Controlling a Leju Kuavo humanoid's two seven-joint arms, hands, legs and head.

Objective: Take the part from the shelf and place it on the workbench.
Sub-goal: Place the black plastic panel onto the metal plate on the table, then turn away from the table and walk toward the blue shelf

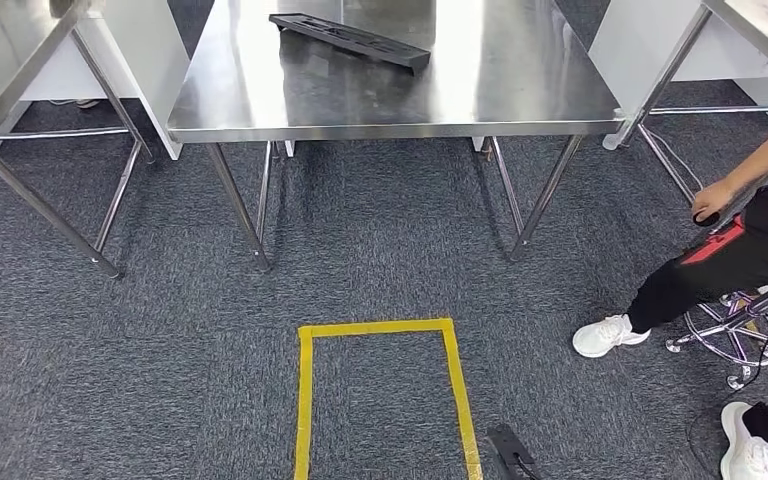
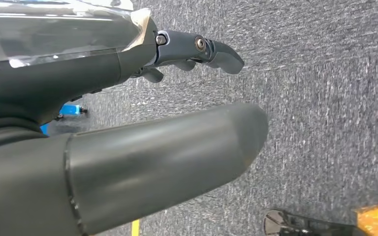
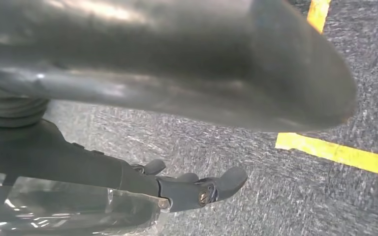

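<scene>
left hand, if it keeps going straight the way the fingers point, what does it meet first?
Likely just the grey carpet. The left hand holds nothing, its fingers point at bare floor; depth is unclear.

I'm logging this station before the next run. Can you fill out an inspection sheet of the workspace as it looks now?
Surface: steel workbench, shiny, standing on grey carpet.
Job's things: long black part lying flat on the workbench.
Clutter: nothing seen on the bench.
Hands: left hand and right hand hang over the carpet, holding nothing, fingers apart.
Cables: thin black cable on the floor near the stool.
Surroundings: yellow tape rectangle on the floor; seated person at right; more steel tables either side.
</scene>
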